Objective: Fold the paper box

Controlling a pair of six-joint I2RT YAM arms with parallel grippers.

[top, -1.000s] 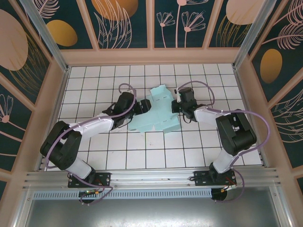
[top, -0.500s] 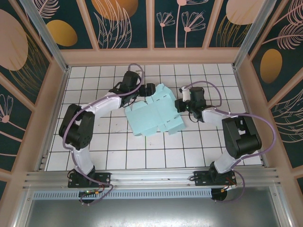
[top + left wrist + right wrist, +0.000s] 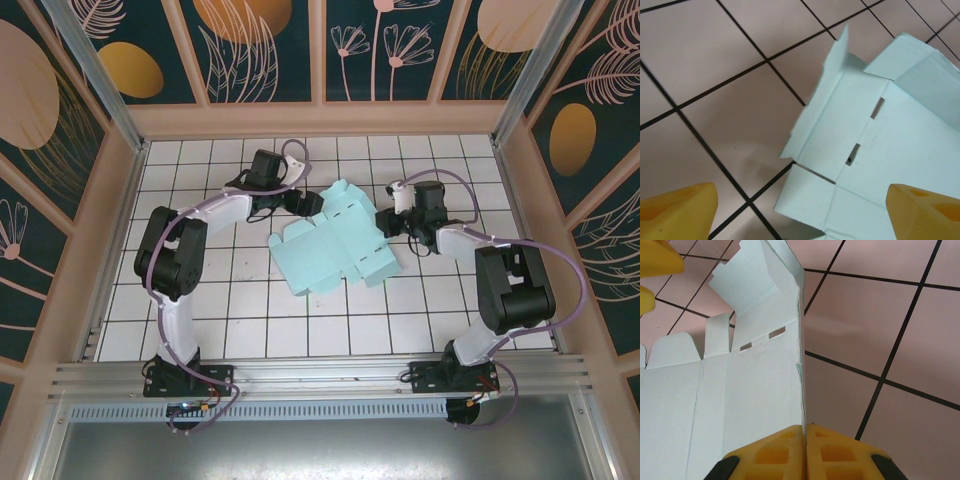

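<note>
Even, diffuse light from overhead keeps the top view bright, leaving only soft, short shadows on the table (image 3: pixel 330 320). Both wrist views carry a pinkish cast. The paper box (image 3: pixel 880 135) throws a faint shadow there, and its raised flap looks slightly blurred.

White-shelled arms (image 3: pixel 222 210) with black joints, looping lilac cables (image 3: pixel 436 172), yellow claw fingertips (image 3: pixel 765 455)
</note>
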